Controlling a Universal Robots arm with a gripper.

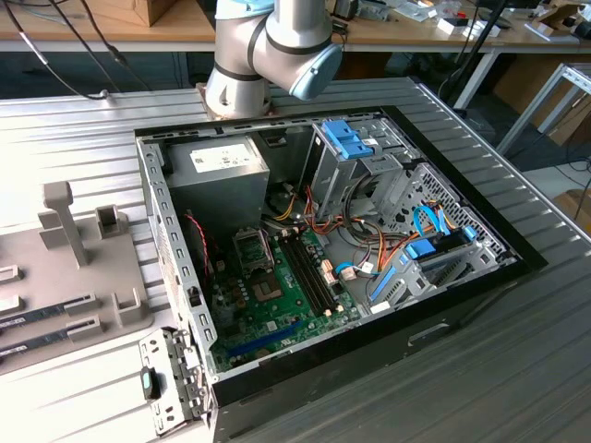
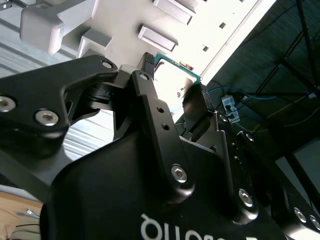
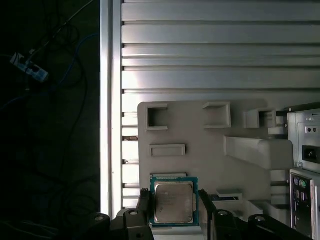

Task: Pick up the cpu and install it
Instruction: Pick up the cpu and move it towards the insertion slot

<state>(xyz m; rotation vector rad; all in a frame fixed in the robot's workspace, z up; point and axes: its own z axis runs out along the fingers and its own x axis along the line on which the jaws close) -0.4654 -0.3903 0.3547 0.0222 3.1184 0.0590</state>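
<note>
In both wrist views the cpu [image 3: 173, 201] [image 2: 172, 76] is a small silver-topped square with a thin green rim. It sits between the two black fingers [image 3: 144, 206] of my gripper [image 3: 174, 204] [image 2: 174, 81], which is shut on its opposite edges. The chip hangs well above the pale grey holder tray [image 3: 200, 155], over the tray's edge region beside a small rectangular pocket [image 3: 168, 149]. In the exterior view the open computer case [image 1: 157, 221] lies on the table with the green motherboard [image 1: 277, 309] and its metal-framed socket [image 1: 254, 247] exposed.
The grey holder tray [image 1: 83, 286] lies at the exterior view's left of the case, with upright posts [image 1: 60, 217] and long dark memory sticks [image 1: 51, 309]. Cables and drive cages [image 1: 369, 166] fill the case's far side. The ribbed metal table [image 3: 220, 45] ends at a dark drop [image 3: 50, 125].
</note>
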